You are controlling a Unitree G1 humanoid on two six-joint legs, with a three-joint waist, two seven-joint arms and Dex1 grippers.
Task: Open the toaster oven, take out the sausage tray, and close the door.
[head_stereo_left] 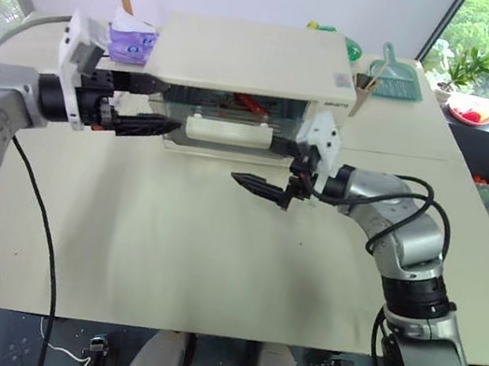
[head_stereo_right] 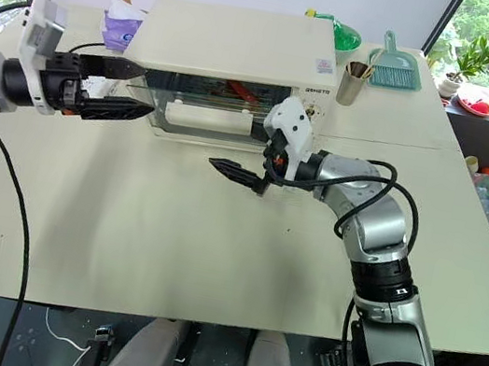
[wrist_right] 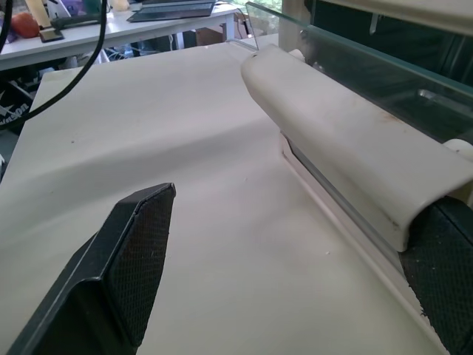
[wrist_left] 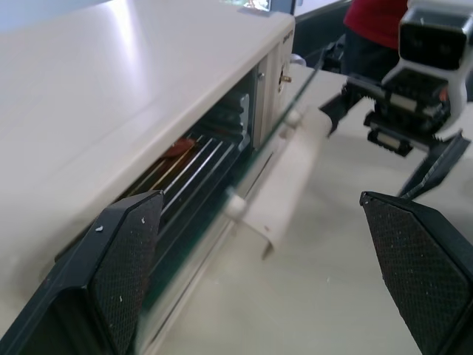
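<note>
Left tool [head_stereo_left: 150, 102] open, at the oven's [head_stereo_left: 248, 56] 9 o'clock front corner, one finger against the cracked-open door [head_stereo_left: 228, 114], holding nothing. Right tool [head_stereo_left: 267, 187] open, empty, at 5 o'clock of the handle [head_stereo_left: 230, 133], one finger tucked behind its right end. Oven sits at 12 o'clock on the table [head_stereo_left: 211, 263]. Tray [wrist_left: 194, 164] inside on the rack, red sausage [head_stereo_left: 247, 103] visible through glass.
</note>
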